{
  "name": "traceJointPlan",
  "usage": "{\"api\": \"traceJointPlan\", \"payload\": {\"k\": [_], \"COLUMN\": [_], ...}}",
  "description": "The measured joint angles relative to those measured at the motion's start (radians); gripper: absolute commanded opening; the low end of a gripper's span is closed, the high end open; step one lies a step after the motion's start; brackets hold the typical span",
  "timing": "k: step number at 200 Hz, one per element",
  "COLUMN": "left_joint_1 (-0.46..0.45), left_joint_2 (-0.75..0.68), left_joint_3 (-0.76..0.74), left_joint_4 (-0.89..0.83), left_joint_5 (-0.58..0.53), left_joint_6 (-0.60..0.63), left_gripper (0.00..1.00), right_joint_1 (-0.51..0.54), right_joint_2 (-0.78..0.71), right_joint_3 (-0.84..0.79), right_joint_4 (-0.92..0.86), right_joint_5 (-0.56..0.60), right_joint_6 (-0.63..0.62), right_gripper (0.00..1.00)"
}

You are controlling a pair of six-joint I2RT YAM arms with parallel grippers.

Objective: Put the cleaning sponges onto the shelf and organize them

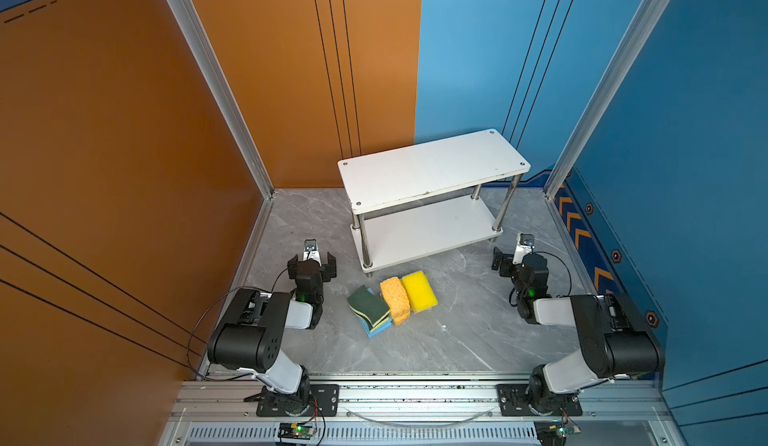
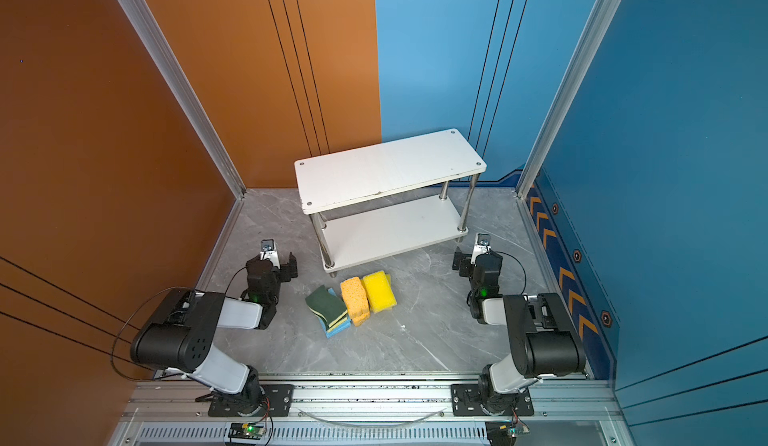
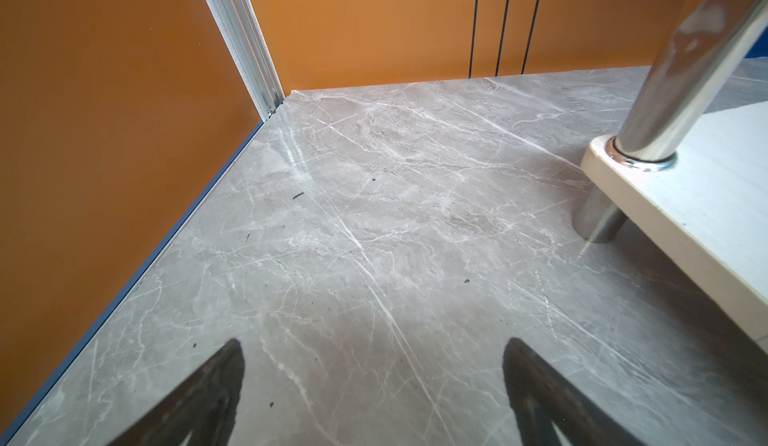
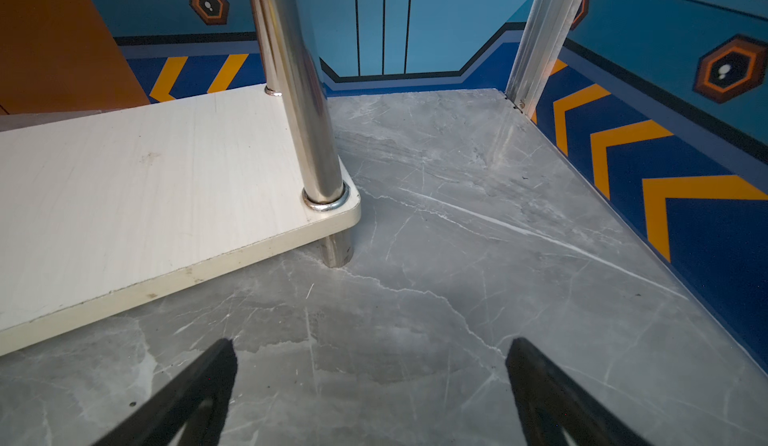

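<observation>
nothing is on the shelf [image 1: 432, 165] yet, so the step in hand is judged to be the first pick. the shelf stands toward the far edge of the desk [image 1: 457, 331], both white boards bare. the cleaning sponges [image 1: 395, 296] sit in three touching stacks near the middle of the desk, just in front of the shelf's front left foot: a green-topped stack [image 1: 368, 302] over blue, an orange stack [image 1: 394, 292], and a yellow stack [image 1: 419, 290]. how many lie in each stack is hard to tell.

the left gripper [image 3: 374, 342] and the right gripper [image 4: 372, 342] hover low over bare desk on either side of the shelf, jaws released and wide, grasping nothing.

to do the pick well, each arm would likely take the stack on its own side, left for green-topped, right for yellow. it should come down from above, clench only the top sponge across its short width, and lift straight so the one below is not dragged. sponge foam gives, so a light squeeze should do. the top board [image 1: 457, 153] looks the easier target, free of the chrome posts; like colours should go side by side from one end.
</observation>
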Motion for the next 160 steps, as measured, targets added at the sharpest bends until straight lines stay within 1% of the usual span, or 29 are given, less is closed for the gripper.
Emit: {"api": "traceJointPlan", "payload": {"k": [46, 59, 86, 105, 121, 140, 160], "left_joint_1": [-0.005, -0.006, -0.022, -0.029, -0.036, -0.064, -0.1], "left_joint_2": [-0.024, -0.074, -0.257, -0.397, -0.488, -0.556, -0.6], "left_joint_3": [-0.011, -0.014, -0.015, -0.003, 0.046, 0.11, 0.179], "left_joint_4": [0.014, -0.016, -0.111, -0.209, -0.337, -0.464, -0.632], "left_joint_5": [0.001, 0.0, 0.0, 0.0, -0.001, -0.018, -0.056], "left_joint_6": [0.014, 0.015, 0.021, 0.009, -0.024, -0.072, -0.159], "left_gripper": [0.98, 0.98, 0.97, 0.97, 0.97, 0.98, 0.98], "right_joint_1": [0.028, 0.032, 0.076, 0.12, 0.135, 0.156, 0.222], "right_joint_2": [-0.014, -0.054, -0.162, -0.225, -0.253, -0.255, -0.248], "right_joint_3": [-0.029, -0.025, 0.023, 0.093, 0.188, 0.299, 0.403], "right_joint_4": [0.011, -0.033, -0.162, -0.278, -0.398, -0.525, -0.673], "right_joint_5": [0.016, 0.026, 0.035, 0.029, -0.027, -0.096, -0.155], "right_joint_6": [-0.024, -0.027, -0.061, -0.067, -0.033, 0.011, 0.047], "right_gripper": [1.0, 1.0, 1.0, 1.0, 1.0, 1.0, 1.0]}}
